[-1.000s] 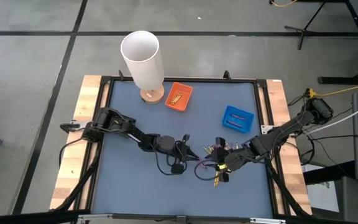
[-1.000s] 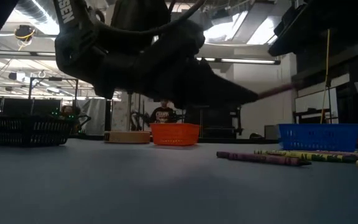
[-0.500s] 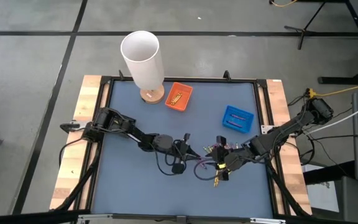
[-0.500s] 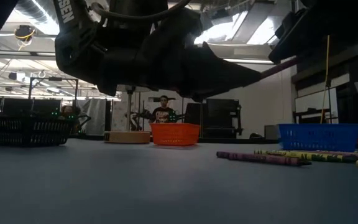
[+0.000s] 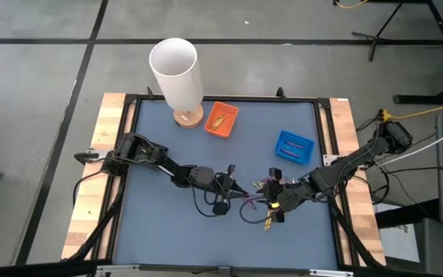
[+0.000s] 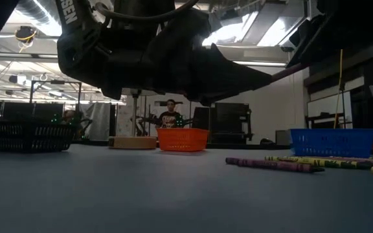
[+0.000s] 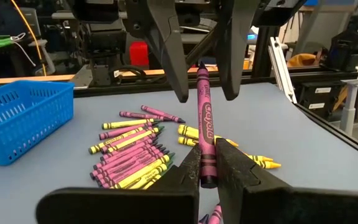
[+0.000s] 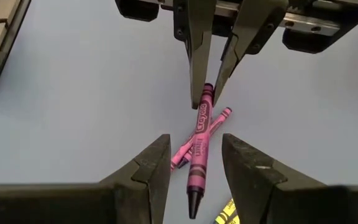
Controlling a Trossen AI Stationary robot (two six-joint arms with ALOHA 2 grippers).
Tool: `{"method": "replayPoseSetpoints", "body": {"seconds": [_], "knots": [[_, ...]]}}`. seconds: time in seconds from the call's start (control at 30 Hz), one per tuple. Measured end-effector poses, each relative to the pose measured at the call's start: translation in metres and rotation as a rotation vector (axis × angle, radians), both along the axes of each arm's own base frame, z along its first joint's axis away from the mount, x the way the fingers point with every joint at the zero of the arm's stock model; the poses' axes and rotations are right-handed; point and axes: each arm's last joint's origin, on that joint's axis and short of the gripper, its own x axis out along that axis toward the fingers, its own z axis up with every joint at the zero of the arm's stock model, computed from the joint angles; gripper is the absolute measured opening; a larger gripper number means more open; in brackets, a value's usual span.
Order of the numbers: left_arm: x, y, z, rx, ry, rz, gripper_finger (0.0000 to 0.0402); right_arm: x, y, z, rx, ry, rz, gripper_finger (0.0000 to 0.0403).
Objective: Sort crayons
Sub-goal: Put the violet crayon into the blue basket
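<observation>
Handover of a purple crayon between grippers
High view: both meet mid-bench. Left wrist: left gripper pinches the crayon's base, long axis aimed between the spread fingers opposite. Right wrist: right gripper, open and empty, straddles the tip

Even, diffuse overhead light in the high view; the blue table mat shows no glare, and shadows beneath the arms are soft and short. In the low view the camera faces bright ceiling lamps in the far room, so the left arm hanging close to the lens reads as a dark, backlit, slightly soft mass. The near tabletop is dim. In the left wrist view the held purple crayon is sharp; the far room is softer. In the right wrist view the near fingers are slightly blurred.
</observation>
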Motion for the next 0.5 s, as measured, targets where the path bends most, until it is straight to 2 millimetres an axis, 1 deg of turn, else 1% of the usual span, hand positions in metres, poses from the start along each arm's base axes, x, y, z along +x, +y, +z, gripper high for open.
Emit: {"method": "replayPoseSetpoints", "body": {"seconds": [0.5], "knots": [[0.0, 0.0002, 0.0001, 0.001, 0.0, 0.006, 0.0014, -0.0018, -0.0011, -0.0018, -0.016, 0.025, -0.001, 0.0142]]}}
